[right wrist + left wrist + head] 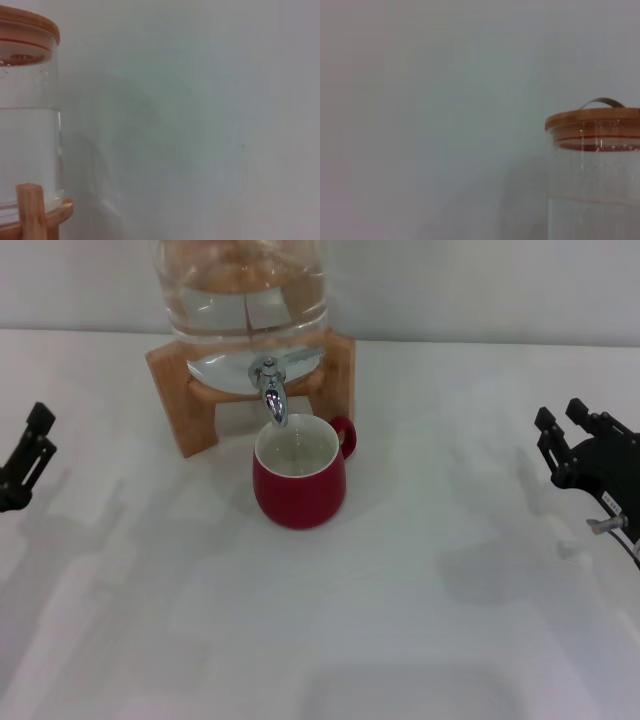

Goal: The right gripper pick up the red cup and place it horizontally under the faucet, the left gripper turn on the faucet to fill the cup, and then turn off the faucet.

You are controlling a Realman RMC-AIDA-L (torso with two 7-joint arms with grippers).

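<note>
The red cup (298, 490) stands upright on the white table, its mouth right below the spout of the chrome faucet (271, 390) and its handle toward the back right. No stream shows from the spout. I cannot tell whether water lies in the cup. My left gripper (35, 445) hangs open at the far left edge, well away from the faucet. At the far right my right gripper (562, 430) is open too, holding nothing and far from the cup. Neither wrist view shows its own fingers.
The faucet is fitted to a clear glass water jar (245, 290) on a wooden stand (185, 390). The jar (600, 190) with its wooden lid (595, 122) shows in the left wrist view. The right wrist view shows the jar (27, 135) and stand (32, 210).
</note>
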